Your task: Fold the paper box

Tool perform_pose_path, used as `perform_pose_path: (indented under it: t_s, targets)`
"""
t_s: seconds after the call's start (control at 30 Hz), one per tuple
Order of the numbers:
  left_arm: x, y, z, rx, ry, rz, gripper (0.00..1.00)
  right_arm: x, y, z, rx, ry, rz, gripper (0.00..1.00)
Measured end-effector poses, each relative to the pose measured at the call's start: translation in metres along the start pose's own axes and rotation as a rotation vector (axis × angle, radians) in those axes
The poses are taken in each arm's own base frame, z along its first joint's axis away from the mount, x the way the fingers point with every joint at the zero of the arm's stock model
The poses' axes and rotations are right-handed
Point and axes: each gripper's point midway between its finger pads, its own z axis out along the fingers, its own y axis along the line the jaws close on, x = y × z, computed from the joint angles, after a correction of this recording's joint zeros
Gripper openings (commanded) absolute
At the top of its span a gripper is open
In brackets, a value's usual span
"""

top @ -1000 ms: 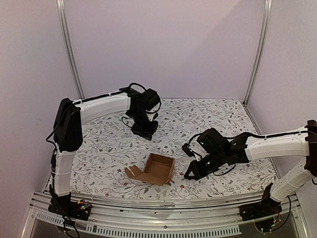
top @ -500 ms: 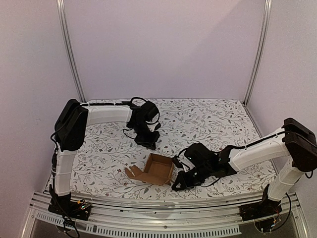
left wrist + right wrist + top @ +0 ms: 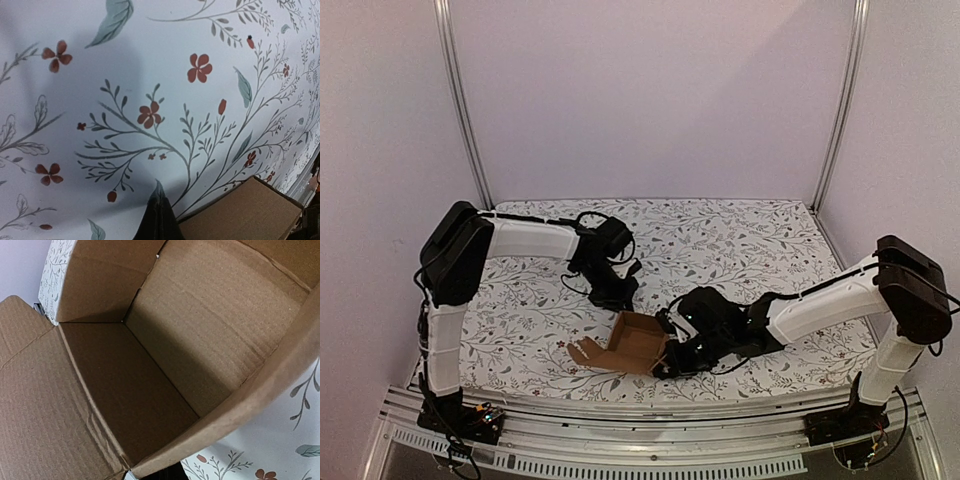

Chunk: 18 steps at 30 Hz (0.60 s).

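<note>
While the box (image 3: 642, 338) sits open-topped near the front edge of the table (image 3: 770, 240) in the overhead view, its lid flap (image 3: 582, 350) splayed left, the left gripper (image 3: 617, 292) hangs just behind it and the right gripper (image 3: 665, 366) crowds its right wall, both pinched shut on nothing, likely to push panels rather than grasp. From the left wrist, the closed tips hover low, just beside a corner of the box (image 3: 245, 212). From the right wrist, I see straight into the box's (image 3: 150, 365) hollow, its own fingers barely showing.
</note>
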Motion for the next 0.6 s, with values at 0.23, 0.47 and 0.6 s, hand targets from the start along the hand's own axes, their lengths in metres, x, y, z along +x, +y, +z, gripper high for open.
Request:
perform_pose_path:
  t_s: [0.23,0.47,0.6]
  targets:
    - [0.009,0.0,-0.011,0.008,-0.02,-0.007,0.0,-0.006,-0.003,0.001,0.034,-0.023,0.0,0.0]
    - [0.031,0.007,-0.011,-0.001,0.002,-0.024,0.0,-0.023,-0.019,-0.004,0.082,-0.079,0.028,0.0]
    - [0.044,0.012,-0.008,-0.005,0.026,-0.036,0.0,-0.038,-0.032,-0.009,0.106,-0.119,0.061,0.0]
